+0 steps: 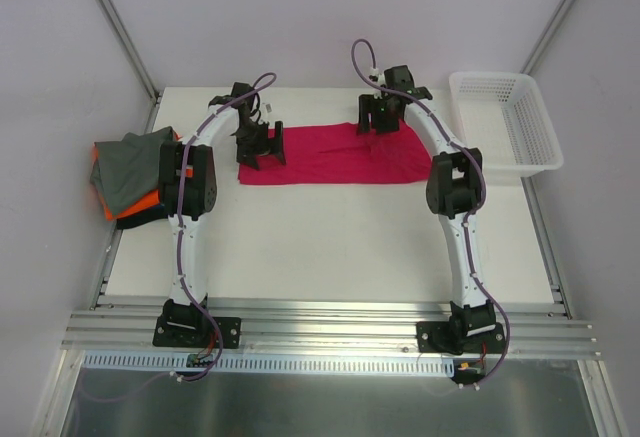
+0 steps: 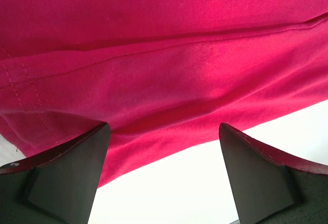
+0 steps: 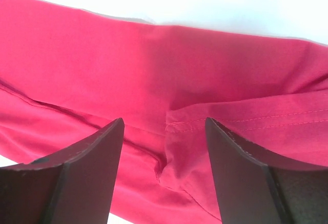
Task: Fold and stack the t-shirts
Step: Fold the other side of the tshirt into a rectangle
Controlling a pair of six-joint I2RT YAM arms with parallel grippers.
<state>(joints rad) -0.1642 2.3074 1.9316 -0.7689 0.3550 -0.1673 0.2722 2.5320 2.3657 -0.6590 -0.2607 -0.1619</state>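
Observation:
A magenta-pink t-shirt (image 1: 335,154) lies folded into a flat band across the far middle of the table. My left gripper (image 1: 262,149) hovers over its left end, open, with only the shirt's edge (image 2: 164,80) and bare table between the fingers. Over the shirt's right part my right gripper (image 1: 377,117) stands open above a hemmed fold (image 3: 205,121), gripping nothing. A pile of other t-shirts, grey (image 1: 135,162) on top of orange (image 1: 145,202) and a dark one, sits at the table's left edge.
A white mesh basket (image 1: 505,122) stands at the far right of the table. The white tabletop (image 1: 320,247) stretches between the arms toward the near rail. Metal frame posts rise at the back corners.

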